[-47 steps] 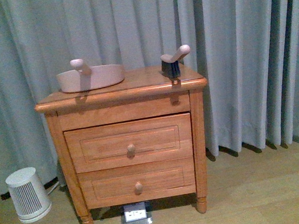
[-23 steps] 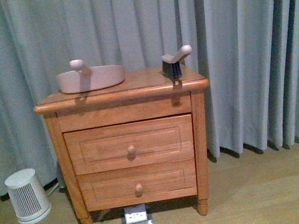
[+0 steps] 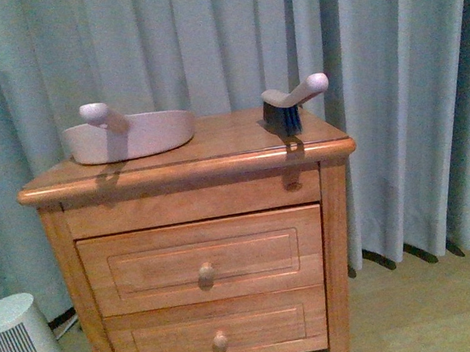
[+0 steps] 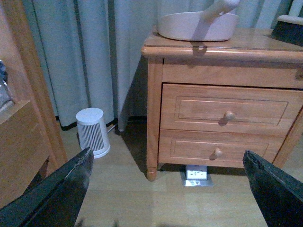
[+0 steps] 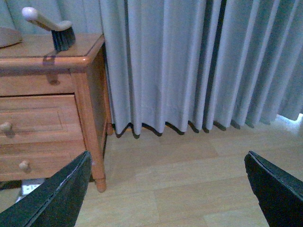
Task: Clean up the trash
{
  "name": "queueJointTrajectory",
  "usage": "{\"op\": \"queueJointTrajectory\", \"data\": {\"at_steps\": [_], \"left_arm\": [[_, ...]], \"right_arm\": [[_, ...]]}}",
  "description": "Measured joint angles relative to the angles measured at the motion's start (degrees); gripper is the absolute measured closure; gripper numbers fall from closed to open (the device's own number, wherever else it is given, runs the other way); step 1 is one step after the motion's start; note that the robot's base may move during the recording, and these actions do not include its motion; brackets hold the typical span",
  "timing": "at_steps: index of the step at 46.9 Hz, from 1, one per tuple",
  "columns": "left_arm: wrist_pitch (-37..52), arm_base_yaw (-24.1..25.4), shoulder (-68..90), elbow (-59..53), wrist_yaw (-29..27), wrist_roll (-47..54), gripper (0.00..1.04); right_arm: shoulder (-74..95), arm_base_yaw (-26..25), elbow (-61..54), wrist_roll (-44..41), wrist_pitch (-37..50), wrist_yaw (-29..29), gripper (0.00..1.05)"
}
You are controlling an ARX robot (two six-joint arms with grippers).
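Note:
A crumpled blue-and-silver wrapper shows at the left edge of the left wrist view. A mauve-pink dustpan (image 3: pixel 131 135) and a hand brush (image 3: pixel 295 104) with dark bristles rest on top of a wooden nightstand (image 3: pixel 190 160). Neither arm appears in the front view. My left gripper (image 4: pixel 166 161) is open over the wooden floor in front of the nightstand (image 4: pixel 222 109), with the dustpan (image 4: pixel 189 26) above and beyond it. My right gripper (image 5: pixel 167 158) is open above bare floor to the right of the nightstand (image 5: pixel 47 61), where the brush (image 5: pixel 54 28) sits near the top's edge. Nothing lies between either gripper's fingers.
A small white heater (image 3: pixel 15 345) stands on the floor left of the nightstand, before a grey-blue curtain (image 3: pixel 395 79). A floor socket plate (image 4: pixel 196 174) lies under the nightstand. Another piece of wooden furniture (image 4: pixel 23 118) stands close to my left gripper.
The front view has drawn closer to the nightstand, which now looks larger and sits lower in the picture. The dustpan and brush keep their places on top.

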Motion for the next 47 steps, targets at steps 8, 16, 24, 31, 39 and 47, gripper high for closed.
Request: {"op": "queueJointTrajectory", "data": {"at_steps": [8, 16, 24, 31, 39, 47], "left_arm": [[0.0, 0.0, 0.0, -0.02, 0.0, 0.02, 0.08], [0.0, 0.0, 0.04, -0.02, 0.02, 0.02, 0.08], [0.0, 0.0, -0.04, 0.0, -0.02, 0.0, 0.08], [0.0, 0.0, -0.07, 0.0, 0.02, 0.02, 0.08], [0.0, 0.0, -0.09, -0.02, 0.0, 0.02, 0.08], [0.0, 0.0, -0.09, 0.0, 0.02, 0.02, 0.08]], "right_arm": [[0.0, 0.0, 0.0, 0.0, 0.0, 0.0, 0.07], [0.0, 0.0, 0.0, 0.0, 0.0, 0.0, 0.07], [-0.02, 0.02, 0.0, 0.0, -0.04, 0.0, 0.07], [-0.02, 0.0, 0.0, 0.0, -0.07, 0.0, 0.07], [-0.02, 0.0, 0.0, 0.02, -0.07, 0.02, 0.07], [0.0, 0.0, 0.0, 0.0, -0.07, 0.02, 0.07]]}}
